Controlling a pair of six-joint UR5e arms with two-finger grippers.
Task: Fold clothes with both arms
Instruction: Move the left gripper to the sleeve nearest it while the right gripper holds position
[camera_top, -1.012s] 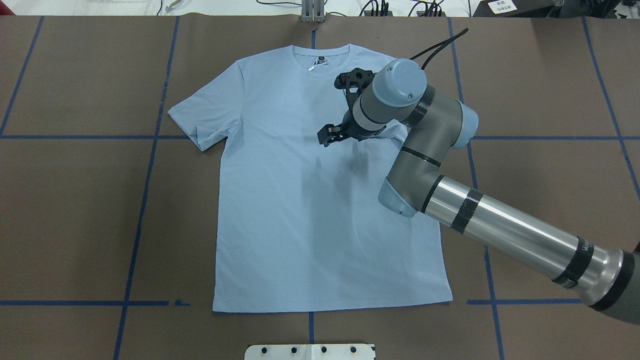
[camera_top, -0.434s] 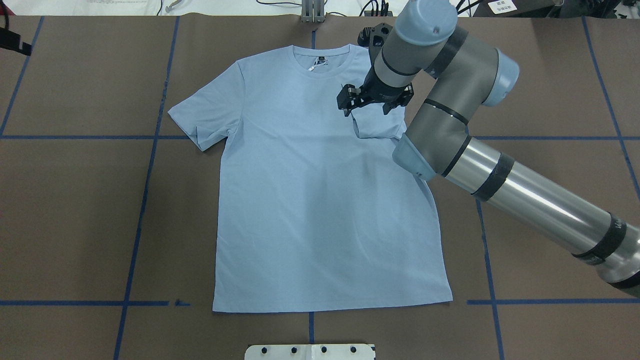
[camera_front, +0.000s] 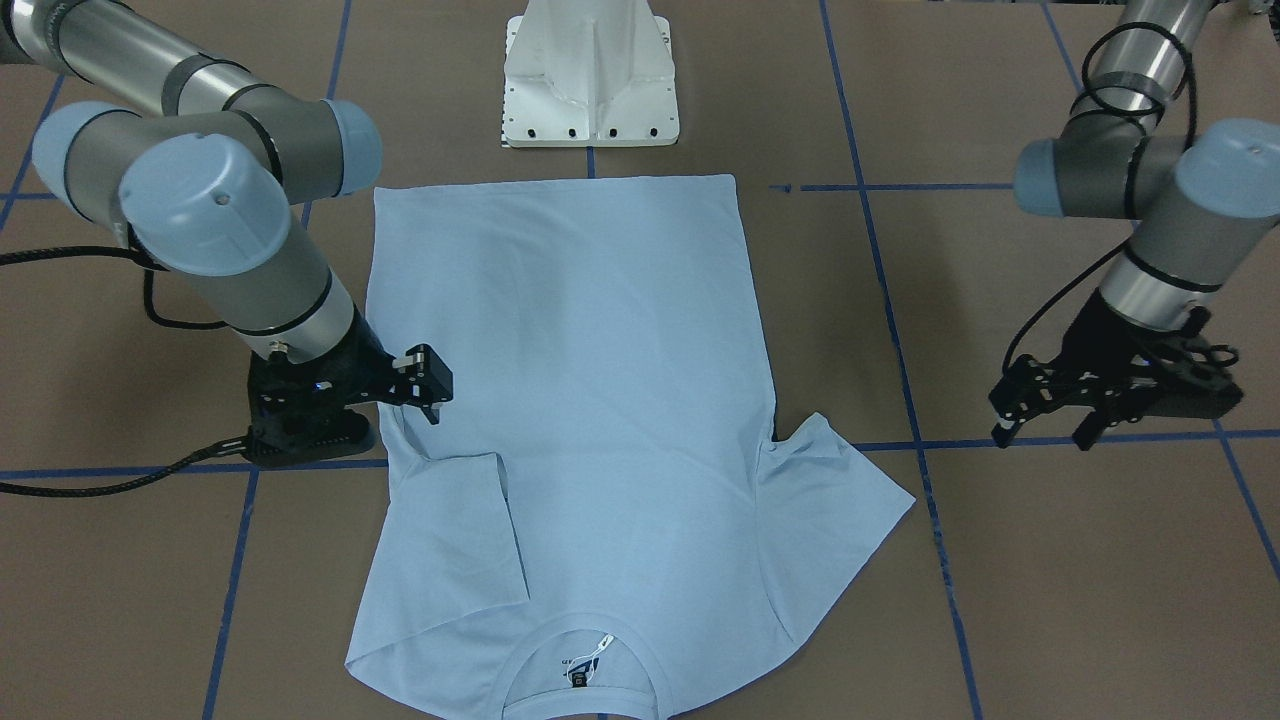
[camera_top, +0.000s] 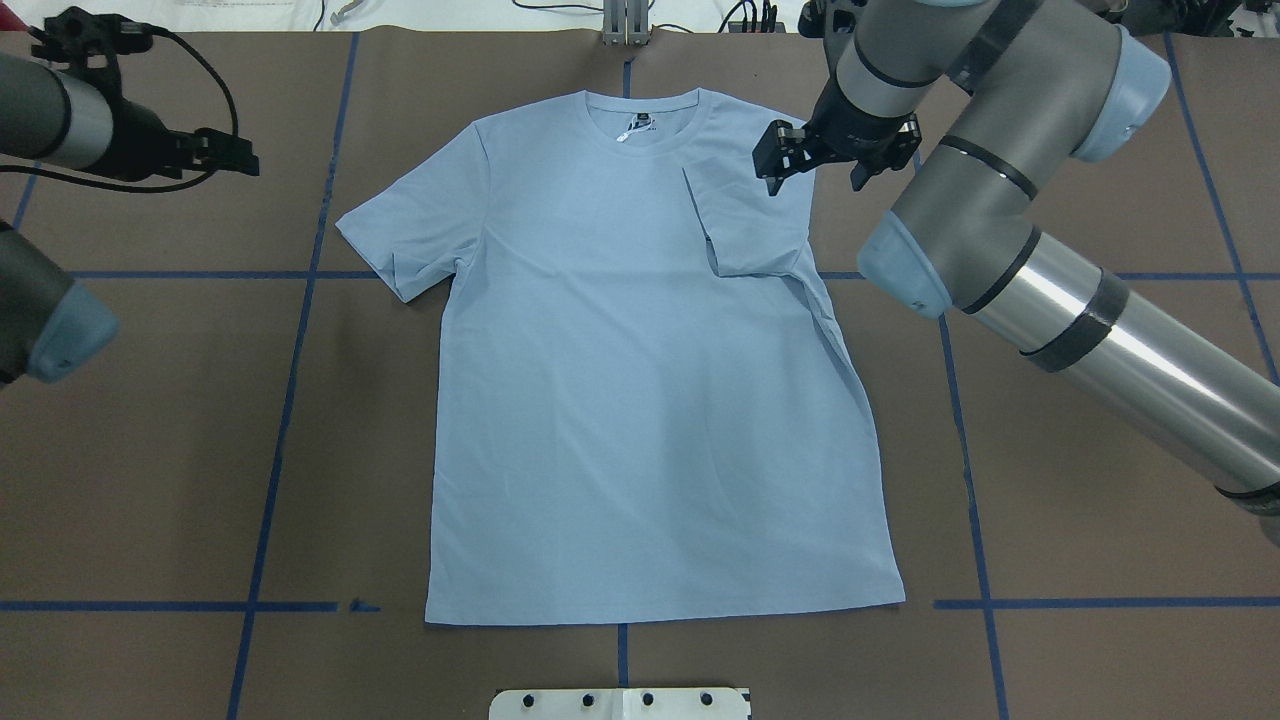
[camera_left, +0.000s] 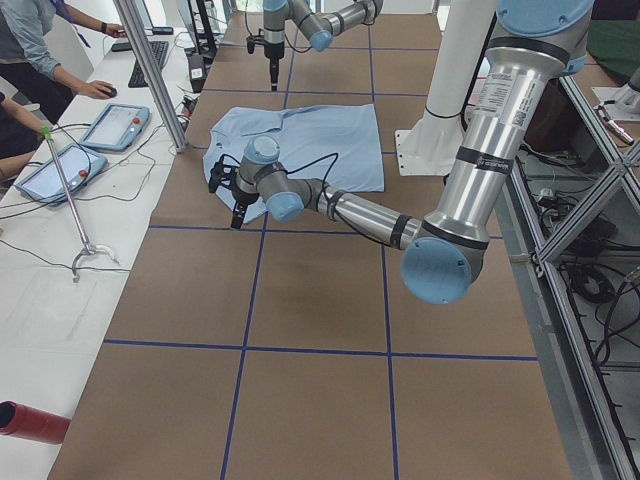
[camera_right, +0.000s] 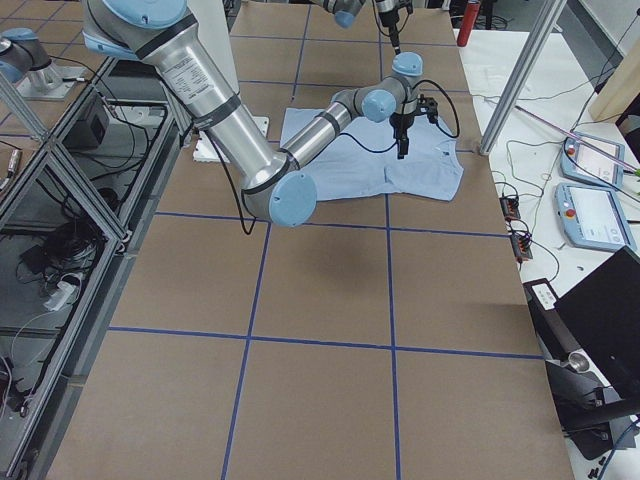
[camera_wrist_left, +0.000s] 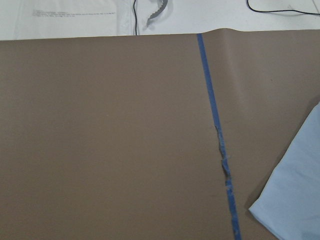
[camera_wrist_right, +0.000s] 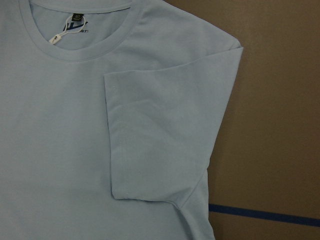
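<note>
Matte brown tabletop (camera_top: 150, 450), smooth pale-blue T-shirt (camera_top: 620, 400), one sleeve (camera_top: 752, 225) folded inward, left claw (camera_front: 1040, 434) and right claw (camera_top: 813, 177) spread.

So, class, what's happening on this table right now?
A pale blue T-shirt lies flat on the table. Its sleeve on the robot's right side is folded in over the chest; the other sleeve is spread out. The right hand hovers open and empty by the folded shoulder. The left hand, open and empty, is over bare table beside the shirt.
</note>
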